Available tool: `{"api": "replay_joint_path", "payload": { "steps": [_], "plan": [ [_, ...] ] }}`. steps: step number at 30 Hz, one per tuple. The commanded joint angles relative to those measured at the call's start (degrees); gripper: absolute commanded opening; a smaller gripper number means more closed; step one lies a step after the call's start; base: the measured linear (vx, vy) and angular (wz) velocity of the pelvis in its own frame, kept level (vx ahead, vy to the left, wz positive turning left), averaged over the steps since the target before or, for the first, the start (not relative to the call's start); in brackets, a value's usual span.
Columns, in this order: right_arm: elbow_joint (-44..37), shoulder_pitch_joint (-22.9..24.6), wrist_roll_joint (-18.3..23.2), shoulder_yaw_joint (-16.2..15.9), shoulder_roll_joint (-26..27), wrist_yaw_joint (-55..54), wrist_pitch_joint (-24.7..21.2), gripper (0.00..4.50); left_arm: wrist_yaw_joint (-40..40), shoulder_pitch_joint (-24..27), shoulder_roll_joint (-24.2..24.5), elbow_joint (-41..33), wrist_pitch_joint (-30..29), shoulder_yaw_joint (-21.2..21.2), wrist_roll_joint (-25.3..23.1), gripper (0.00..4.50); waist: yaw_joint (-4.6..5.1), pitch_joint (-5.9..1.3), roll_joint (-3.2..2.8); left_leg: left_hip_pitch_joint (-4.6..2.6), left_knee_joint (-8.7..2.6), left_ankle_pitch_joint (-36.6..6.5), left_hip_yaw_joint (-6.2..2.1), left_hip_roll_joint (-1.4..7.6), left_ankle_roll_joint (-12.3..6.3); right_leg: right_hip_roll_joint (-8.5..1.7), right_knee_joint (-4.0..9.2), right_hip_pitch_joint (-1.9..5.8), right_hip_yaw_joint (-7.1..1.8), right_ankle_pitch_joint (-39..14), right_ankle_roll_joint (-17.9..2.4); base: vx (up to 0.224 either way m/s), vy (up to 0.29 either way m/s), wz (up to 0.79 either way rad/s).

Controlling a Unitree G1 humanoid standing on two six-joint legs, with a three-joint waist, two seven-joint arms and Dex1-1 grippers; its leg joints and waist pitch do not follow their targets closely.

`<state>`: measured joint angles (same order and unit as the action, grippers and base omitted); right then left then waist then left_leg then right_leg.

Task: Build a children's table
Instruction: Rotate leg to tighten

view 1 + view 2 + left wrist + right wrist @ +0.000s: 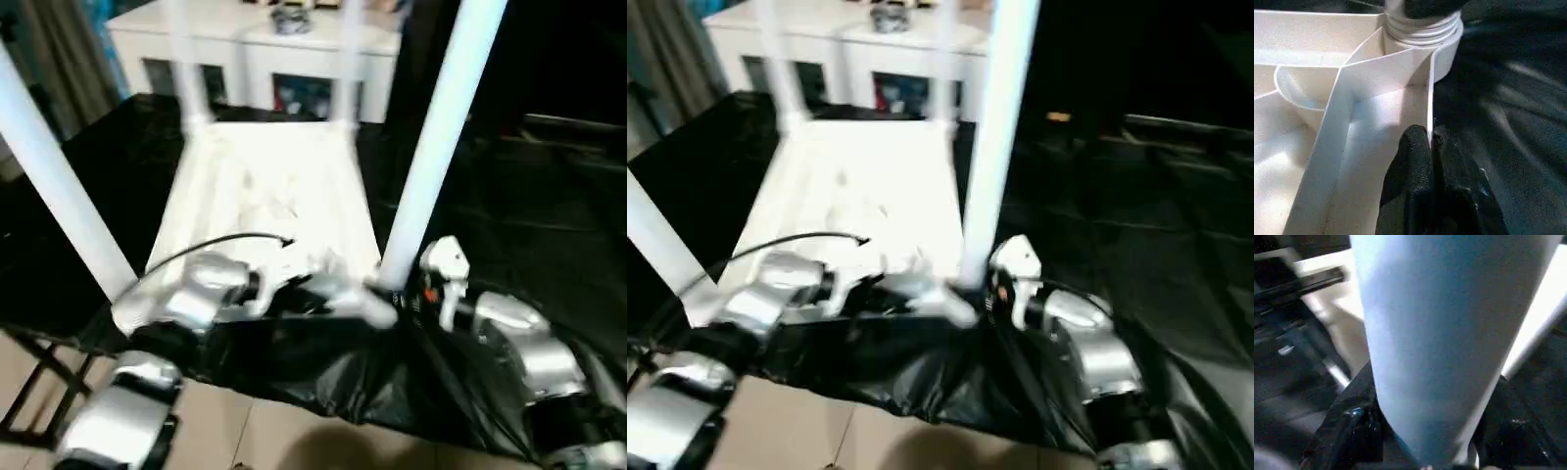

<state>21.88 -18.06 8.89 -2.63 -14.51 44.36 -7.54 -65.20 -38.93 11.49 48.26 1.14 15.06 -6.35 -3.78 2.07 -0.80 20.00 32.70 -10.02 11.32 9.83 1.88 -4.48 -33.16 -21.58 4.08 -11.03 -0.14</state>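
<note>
Smooth white plastic tabletop (269, 191) and legs (436, 137) stand on glossy, crinkled black sheeting (509, 206)

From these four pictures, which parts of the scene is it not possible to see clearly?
- Right gripper: the long white tubular leg covers its fingers in the right wrist view.
- Leg tops: cut off by the upper edge in the head views.
- Items on the white glass-doored cabinet: too blurred.
- Threaded corner socket of the white plastic tabletop: partly hidden by a dark shape.

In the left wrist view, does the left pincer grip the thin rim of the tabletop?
Yes, the left pincer has its two black fingers on either side of the thin white rim of the tabletop, pinching it.
</note>
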Motion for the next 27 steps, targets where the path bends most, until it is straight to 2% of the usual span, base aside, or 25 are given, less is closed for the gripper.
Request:
{"api": "replay_joint_path", "payload": {
  "steps": [1,2,3,4,5,6,7,8,9,11,12,13,14,15,17,18,19,20,21,22,23,24,25,26,27],
  "plan": [
    [4.62,-1.48,-0.56,-2.48,9.9,-12.09,-4.36,1.99,7.16,-1.34,-7.95,1.69,-2.57,2.73,-1.04,0.0,0.54,-1.71,0.11,-1.07,-4.74,-26.79,-3.03,3.58,1.73,-5.2,6.41,0.37,-2.37,-35.26,-5.98,0.0,0.0,0.0],
    [5.83,-2.28,-0.81,-1.84,11.87,-15.72,-4.98,1.99,8.5,-1.69,-9.07,1.9,-3.12,2.92,-1.34,0.0,1.15,-1.56,0.12,-1.51,-4.67,-29.22,-3.23,3.46,2.57,-5.13,6.72,-0.2,-2.07,-36.86,-5.85,-0.051,0.019,-0.05],
    [6.57,-2.84,-1.11,-1.76,12.99,-17.39,-4.88,1.99,9.51,-1.95,-9.7,2.09,-3.45,2.96,-1.52,0.0,1.53,-1.45,-0.11,-1.85,-4.48,-30.98,-3.42,3.29,2.95,-5.0,6.97,-0.36,-1.67,-38.28,-5.23,-0.051,0.019,-0.05],
    [7.01,-3.19,-1.56,-1.93,13.58,-18.27,-4.45,1.99,10.55,-2.2,-10.04,2.31,-3.6,2.88,-1.7,0.0,2.11,-1.36,-0.06,-1.92,-4.42,-33.07,-3.65,3.12,2.81,-4.91,7.48,-0.12,-1.04,-39.72,-3.82,-0.062,0.029,-0.09],
    [7.19,-3.48,-1.84,-2.36,14.49,-18.36,-3.19,1.99,11.41,-2.54,-10.29,2.57,-3.57,2.89,-2.04,0.0,2.67,-1.44,-0.66,-1.77,-4.69,-34.77,-3.99,3.23,2.5,-4.91,7.66,0.35,-0.62,-38.47,-3.41,0.0,0.0,0.0],
    [7.15,-3.59,-1.88,-2.07,14.87,-19.04,-2.15,1.99,11.78,-2.58,-10.24,2.49,-3.51,2.83,-2.18,0.0,2.86,-1.33,-0.82,-1.83,-4.9,-36.05,-4.12,3.36,2.39,-4.8,7.89,0.45,-0.33,-37.64,-3.4,0.0,0.0,0.0],
    [7.14,-3.61,-1.88,-2.01,14.92,-19.14,-2.01,2.33,11.82,-2.58,-10.23,2.47,-3.51,2.82,-2.2,0.0,3.04,-1.24,-1.08,-2.01,-5.06,-37.73,-4.28,3.47,2.42,-4.7,8.06,0.5,0.12,-36.68,-3.35,0.0,0.0,0.0],
    [7.01,-3.69,-2.0,-1.42,15.34,-20.19,-1.03,2.54,12.18,-2.58,-10.18,2.32,-3.57,2.72,-2.36,0.0,3.27,-1.27,-1.49,-2.2,-5.54,-41.11,-4.76,3.7,2.87,-4.72,8.03,1.05,0.77,-33.3,-3.49,0.0,0.0,0.0],
    [7.01,-3.69,-2.0,-1.42,15.34,-20.19,-1.03,2.68,12.18,-2.58,-10.18,2.32,-3.57,2.72,-2.36,0.0,3.28,-1.21,-1.52,-2.41,-5.61,-41.89,-4.65,3.71,2.96,-4.72,8.09,0.86,0.8,-32.57,-3.77,0.0,0.0,0.0],
    [6.04,-3.83,-0.36,1.1,15.32,-18.58,-0.92,2.77,10.48,-1.75,-9.24,1.21,-2.63,2.46,-2.14,0.0,3.32,-1.18,-1.14,-2.56,-5.32,-41.35,-4.43,3.37,2.4,-5.22,8.5,0.78,1.17,-33.27,-3.95,0.0,0.0,0.0],
    [5.81,-3.88,-0.27,1.53,15.06,-17.97,-0.92,3.03,10.0,-1.52,-8.92,1.03,-2.12,2.39,-2.14,0.0,3.33,-1.23,-0.99,-2.3,-5.18,-39.98,-4.53,3.35,2.1,-5.77,8.54,0.96,1.23,-34.58,-3.54,0.0,0.0,0.0],
    [5.7,-3.87,-0.17,1.56,14.91,-17.65,-0.97,3.03,9.85,-1.45,-8.81,0.97,-2.03,2.38,-2.12,0.0,3.28,-1.26,-0.98,-2.16,-5.18,-39.21,-4.51,3.33,2.02,-5.87,8.53,0.97,1.08,-34.74,-3.51,0.0,0.0,0.0],
    [4.04,-3.62,1.8,1.15,12.18,-11.84,-1.64,3.12,6.88,-0.34,-7.16,-0.21,0.02,2.1,-1.3,0.0,3.18,-1.34,-0.78,-1.79,-5.26,-37.33,-4.47,3.41,1.66,-6.1,8.33,0.97,0.57,-33.89,-4.08,0.0,0.0,0.0],
    [3.45,-3.52,2.33,0.66,10.76,-9.2,-2.08,3.2,5.81,-0.03,-6.39,-0.59,0.25,2.02,-1.03,0.0,3.09,-1.55,-0.71,-0.99,-5.53,-35.38,-4.52,3.63,1.13,-6.19,7.67,1.55,0.05,-31.46,-4.76,0.0,0.0,0.0],
    [2.63,-3.41,2.63,-0.31,8.22,-5.14,-2.79,3.33,3.33,0.45,-4.79,-1.1,1.72,2.32,-0.73,0.0,2.73,-1.9,-0.54,-0.39,-5.68,-31.58,-4.31,3.88,0.57,-6.28,7.04,1.81,-0.68,-26.79,-6.47,0.0,0.0,0.0],
    [2.63,-3.41,2.63,-0.31,8.22,-5.14,-2.79,3.33,3.33,0.45,-4.79,-1.1,1.72,2.32,-0.73,0.0,2.37,-2.17,-0.56,-0.13,-5.52,-27.76,-3.84,3.91,-0.3,-6.27,6.42,1.88,-1.06,-21.95,-8.53,0.0,0.0,0.0],
    [2.6,-3.54,2.46,-0.74,6.97,-3.43,-2.85,3.62,2.09,0.61,-4.06,-1.3,1.82,2.29,-0.43,0.0,2.03,-2.23,-0.34,0.02,-5.24,-24.32,-3.21,3.81,-1.25,-6.31,6.06,1.72,-1.38,-18.74,-10.29,0.0,0.0,0.0],
    [2.66,-3.62,2.33,-0.89,6.48,-2.75,-2.79,3.62,1.55,0.67,-3.76,-1.39,1.8,2.25,-0.26,0.0,1.55,-2.08,-0.02,0.1,-4.95,-22.32,-2.83,3.62,-2.12,-6.27,5.89,1.71,-1.56,-19.2,-10.88,0.0,0.0,0.0],
    [2.96,-3.88,2.02,-1.41,5.22,-0.73,-2.58,3.62,0.13,0.73,-3.03,-1.5,2.29,2.12,0.17,0.0,1.36,-2.04,0.09,-0.09,-4.83,-21.84,-2.67,3.61,-2.36,-6.25,5.92,1.52,-1.7,-20.13,-10.95,0.0,0.0,0.0],
    [3.55,-4.22,1.01,-2.52,3.18,2.9,-1.55,3.62,-2.18,0.79,-1.82,-1.69,2.98,1.92,0.78,0.0,0.94,-2.21,0.23,-0.67,-4.54,-21.1,-2.35,3.57,-2.81,-6.16,6.01,1.19,-1.88,-21.77,-11.04,0.053,-0.047,0.07],
    [3.97,-4.43,0.36,-3.25,2.0,4.97,-0.9,3.62,-3.36,0.75,-1.19,-1.71,3.45,1.85,1.02,0.0,0.49,-2.4,0.42,-0.35,-4.18,-18.92,-2.06,3.41,-3.44,-6.01,5.57,1.35,-2.11,-20.5,-11.36,0.054,-0.055,0.09],
    [4.11,-4.51,0.14,-3.41,1.66,5.65,-0.72,3.62,-3.7,0.74,-1.02,-1.74,3.59,1.82,1.04,0.0,0.02,-2.6,0.28,0.03,-4.14,-15.75,-1.91,3.62,-4.1,-5.75,4.9,1.58,-2.2,-16.8,-11.94,0.054,-0.055,0.09],
    [4.23,-4.55,-0.05,-3.6,1.4,6.21,-0.54,3.62,-3.93,0.73,-0.88,-1.74,3.67,1.81,1.06,0.0,-0.17,-2.73,0.22,0.22,-4.09,-14.35,-1.85,3.67,-4.41,-5.7,4.59,1.73,-2.14,-14.9,-12.27,0.051,-0.056,0.04],
    [5.36,-5.01,-1.76,-5.51,-1.09,10.45,1.42,3.62,-5.98,0.54,0.52,-1.61,4.35,1.77,1.17,0.0,-0.45,-2.79,0.61,0.51,-3.82,-12.45,-1.72,3.59,-4.98,-5.59,4.13,1.9,-2.01,-12.77,-12.55,0.046,-0.053,0.01],
    [5.79,-5.23,-2.33,-6.26,-2.11,12.04,2.21,3.62,-6.89,0.51,1.11,-1.6,4.59,1.73,1.18,0.0,-0.61,-2.75,0.51,0.5,-3.73,-12.15,-1.69,3.63,-5.1,-5.53,4.0,1.74,-1.95,-12.45,-12.87,0.046,-0.053,0.01]
  ]
}}
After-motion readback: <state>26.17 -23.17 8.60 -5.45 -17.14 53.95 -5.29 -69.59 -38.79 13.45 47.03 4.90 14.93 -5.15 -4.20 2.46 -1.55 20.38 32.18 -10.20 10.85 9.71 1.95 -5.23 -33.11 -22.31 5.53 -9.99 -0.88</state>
